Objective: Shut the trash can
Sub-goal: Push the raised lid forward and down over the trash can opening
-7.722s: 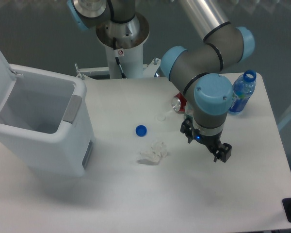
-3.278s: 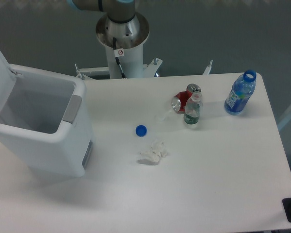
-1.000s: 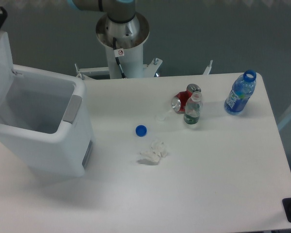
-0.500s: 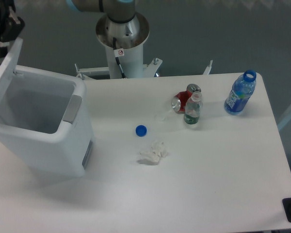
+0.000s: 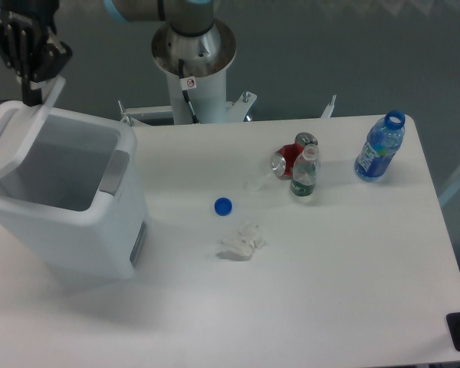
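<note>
White plastic forms the trash can point(image 5: 77, 222), a large boxy bin standing at the left side of the white table point(image 5: 330, 291). Its mouth is open, showing a pale, shadowed interior. The flat hinged lid point(image 5: 19, 130) is tilted over the far left edge of the opening, partly lowered but not shut. A grey latch tab point(image 5: 115, 172) sits on the bin's right rim, with a grey panel point(image 5: 139, 241) lower on the right side.

Above the raised edge of the lid, at the top left corner, is the dark two-finger gripper point(image 5: 31, 57), touching or just beside the lid. Its fingers are pressed together.

Near the table's middle lies a small blue bottle cap point(image 5: 223, 205), with a crumpled white tissue point(image 5: 241, 241) just below it. Further right, a red drink can point(image 5: 290, 159) lies on its side, touching a small clear bottle point(image 5: 304, 174) that stands upright. A blue bottle point(image 5: 379, 147) with its cap on stands near the far right edge. The robot's pale base column point(image 5: 193, 65) rises behind the table.
</note>
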